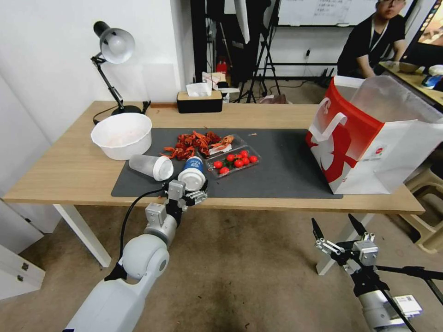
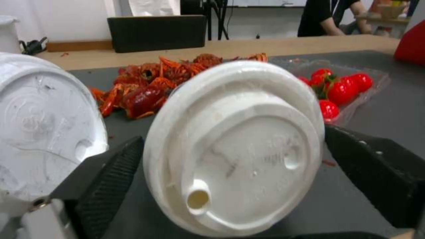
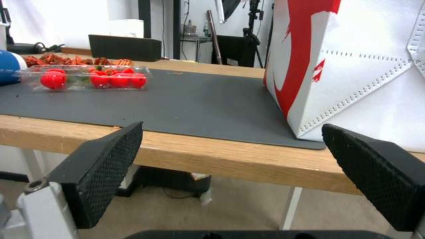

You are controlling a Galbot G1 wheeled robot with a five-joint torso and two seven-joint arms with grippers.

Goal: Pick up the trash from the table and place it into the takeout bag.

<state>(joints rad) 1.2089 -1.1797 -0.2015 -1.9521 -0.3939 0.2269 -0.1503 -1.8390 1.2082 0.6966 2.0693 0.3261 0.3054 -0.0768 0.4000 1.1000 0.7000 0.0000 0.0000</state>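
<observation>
Left pincer (image 1: 196, 190) wide around lid of blue-white cup (image 1: 192, 173) lying on counter (image 1: 69, 170), right pincer (image 1: 339, 230) wide, in front of counter edge, near bag (image 1: 369, 138).

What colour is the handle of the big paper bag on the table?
White. The handle shows best in the head view, against the bag's red side.

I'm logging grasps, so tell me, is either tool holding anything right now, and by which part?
Nothing is held yet. The left tool is open around the lid end of the blue-white cup, fingers not touching. The right tool is open, in front of the table.
</observation>
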